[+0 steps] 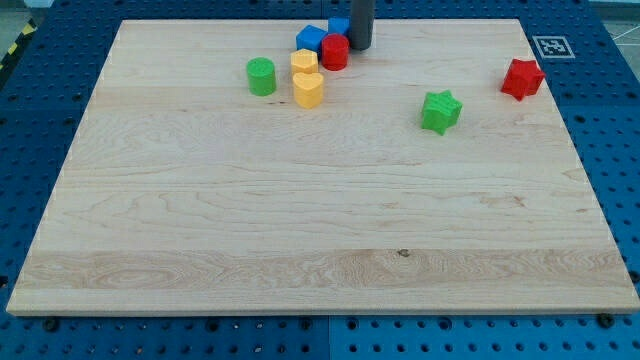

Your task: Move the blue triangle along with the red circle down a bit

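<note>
The red circle [335, 52] stands near the view's top centre of the wooden board [320, 220]. A blue block [311, 39], a cube as far as I can tell, touches its left side. A second blue block [339, 26] sits just above the red circle, partly hidden by my rod. My tip [359, 47] rests right beside the red circle, on its right, at the top of the view.
Two yellow blocks [304, 61] [309, 89] sit stacked in a line just below-left of the blue block. A green cylinder [261, 76] is left of them. A green star [441, 110] and a red star [522, 78] lie to the right.
</note>
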You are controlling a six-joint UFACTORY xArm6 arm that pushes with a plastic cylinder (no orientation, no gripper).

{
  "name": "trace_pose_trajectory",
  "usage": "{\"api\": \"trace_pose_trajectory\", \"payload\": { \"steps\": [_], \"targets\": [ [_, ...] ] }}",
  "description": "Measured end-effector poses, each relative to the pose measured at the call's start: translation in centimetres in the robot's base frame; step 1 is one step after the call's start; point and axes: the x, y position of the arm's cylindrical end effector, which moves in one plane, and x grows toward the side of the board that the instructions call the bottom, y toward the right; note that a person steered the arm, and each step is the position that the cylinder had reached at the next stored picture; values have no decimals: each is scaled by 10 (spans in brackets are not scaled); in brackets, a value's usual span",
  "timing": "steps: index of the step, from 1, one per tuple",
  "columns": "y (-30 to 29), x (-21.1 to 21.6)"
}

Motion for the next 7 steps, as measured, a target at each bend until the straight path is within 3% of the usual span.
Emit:
{"api": "trace_pose_trajectory", "payload": {
  "steps": [1,2,3,5,7],
  "targets": [
    [16,1],
    [76,-1],
    [80,-36],
    [69,-55],
    [12,-53]
  ]
}}
